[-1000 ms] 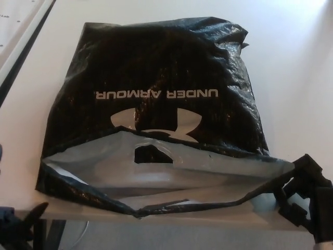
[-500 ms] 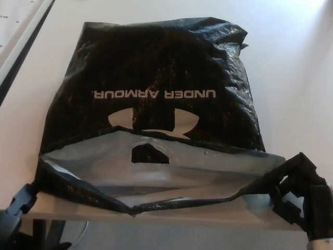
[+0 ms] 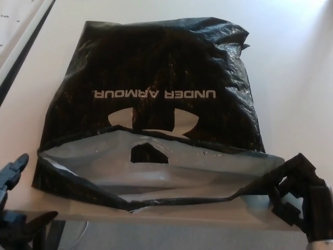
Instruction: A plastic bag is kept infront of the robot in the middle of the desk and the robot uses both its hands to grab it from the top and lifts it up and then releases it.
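lying on the white worktop (image 3: 291, 78), a black bag (image 3: 156, 78) has its grey-lined mouth gaping toward the camera. right hand (image 3: 299, 195) has its fingers (image 3: 283, 182) grasping the mouth's right corner. left hand (image 3: 13, 203) sits beside the left corner, fingers spread and released, holding nothing.

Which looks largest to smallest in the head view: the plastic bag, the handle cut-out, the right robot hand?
1. plastic bag
2. right robot hand, nearer the camera, so its rank over the cut-out is unsure
3. handle cut-out
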Robot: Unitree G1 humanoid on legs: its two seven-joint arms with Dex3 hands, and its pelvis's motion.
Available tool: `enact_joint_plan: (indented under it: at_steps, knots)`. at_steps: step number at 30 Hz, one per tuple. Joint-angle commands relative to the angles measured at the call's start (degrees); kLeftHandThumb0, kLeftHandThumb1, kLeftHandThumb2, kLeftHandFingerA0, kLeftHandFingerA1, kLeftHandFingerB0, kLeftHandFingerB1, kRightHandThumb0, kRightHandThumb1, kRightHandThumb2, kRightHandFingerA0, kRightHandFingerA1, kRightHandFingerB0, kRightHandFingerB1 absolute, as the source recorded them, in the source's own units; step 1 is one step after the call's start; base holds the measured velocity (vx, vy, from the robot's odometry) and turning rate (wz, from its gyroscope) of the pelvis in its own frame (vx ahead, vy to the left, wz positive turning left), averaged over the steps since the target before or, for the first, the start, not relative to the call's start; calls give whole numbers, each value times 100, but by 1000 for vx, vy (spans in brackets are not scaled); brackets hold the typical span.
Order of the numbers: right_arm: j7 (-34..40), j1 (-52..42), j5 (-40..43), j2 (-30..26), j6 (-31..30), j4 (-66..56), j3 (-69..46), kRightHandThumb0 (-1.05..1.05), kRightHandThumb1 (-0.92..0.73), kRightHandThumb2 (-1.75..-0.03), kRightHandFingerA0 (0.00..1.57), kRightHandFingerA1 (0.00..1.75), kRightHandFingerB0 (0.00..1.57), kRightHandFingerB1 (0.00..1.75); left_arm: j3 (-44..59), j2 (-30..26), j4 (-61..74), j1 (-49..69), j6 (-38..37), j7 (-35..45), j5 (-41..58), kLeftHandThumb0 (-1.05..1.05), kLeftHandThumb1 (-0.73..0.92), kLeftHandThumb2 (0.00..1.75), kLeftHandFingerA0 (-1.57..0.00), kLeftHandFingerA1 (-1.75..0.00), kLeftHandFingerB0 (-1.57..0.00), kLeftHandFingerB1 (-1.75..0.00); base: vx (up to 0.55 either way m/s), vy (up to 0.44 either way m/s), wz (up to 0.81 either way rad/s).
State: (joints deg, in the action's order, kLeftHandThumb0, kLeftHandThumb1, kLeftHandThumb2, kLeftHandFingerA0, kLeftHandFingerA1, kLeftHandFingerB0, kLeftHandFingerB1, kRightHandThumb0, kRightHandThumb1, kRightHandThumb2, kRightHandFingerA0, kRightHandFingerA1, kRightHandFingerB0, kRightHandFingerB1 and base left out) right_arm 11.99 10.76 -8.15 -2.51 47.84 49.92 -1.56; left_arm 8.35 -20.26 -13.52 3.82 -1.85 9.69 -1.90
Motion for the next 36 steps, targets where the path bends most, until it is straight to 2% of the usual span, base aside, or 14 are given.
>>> enact_joint_plan:
  at_steps: [1,2,8,17,21,22,23,24,26,28,32,35,36]
  knots:
    - [22,-153,8,-12,-205,124,-26,-42,-76,-57,67,175,47,174,120,-128,-146,88,-58,-191,-134,-34,48,53,-30,-134,0,0,0,0,0]
    - [66,-128,-21,-24,-192,154,-30,-41,-76,-57,66,175,47,174,92,-131,-82,135,-67,-213,-184,-30,48,54,-31,-130,0,0,0,0,0]
    - [-51,-144,62,-1,-257,141,-27,-39,-77,-58,67,175,47,171,50,-136,64,332,-67,-264,-294,-35,48,53,-26,-132,0,0,0,0,0]
    - [-22,-16,57,67,-195,252,-2,-39,-76,-57,67,175,47,173,45,-117,115,281,134,-228,-294,-35,47,54,-32,-132,0,0,0,0,0]
    - [12,-8,13,20,-221,248,13,-40,-77,-57,68,175,47,172,40,-69,81,242,104,-158,-213,-38,47,53,-30,-141,0,0,0,0,0]
    - [-20,-7,41,10,-177,262,2,-39,-77,-57,69,175,47,173,32,-56,95,226,120,-144,-197,-30,45,53,-29,-133,0,0,0,0,0]
    - [-33,-6,51,6,-159,268,-2,-39,-77,-57,69,175,47,173,30,-50,101,219,127,-138,-190,-30,45,53,-29,-133,0,0,0,0,0]
    - [-7,-18,26,-6,-177,246,3,-40,-77,-57,69,175,47,173,17,-52,95,201,128,-141,-206,-36,48,53,-28,-137,0,0,0,0,0]
    - [0,-31,25,-23,-217,240,-5,-40,-77,-58,67,175,46,172,-6,-58,94,162,115,-130,-216,-35,48,53,-27,-136,0,0,0,0,0]
    - [-31,-52,62,-10,-238,238,-16,-40,-76,-57,66,175,46,172,-17,-75,57,148,44,-114,-217,-25,47,51,-27,-138,0,0,0,0,0]
    - [65,-105,-29,-30,-281,197,10,-41,-77,-58,66,175,46,171,-50,-59,61,136,7,-163,-262,-24,49,49,-27,-147,0,0,0,0,0]
    - [38,-179,-27,-32,-247,183,23,-42,-77,-58,65,175,46,170,-83,-33,133,200,34,-176,-272,-26,47,49,-29,-146,0,0,0,0,0]
    - [-13,-178,21,-22,-254,194,13,-43,-76,-58,65,175,46,170,-99,-26,189,204,86,-189,-290,-36,49,52,-31,-151,0,0,0,0,0]
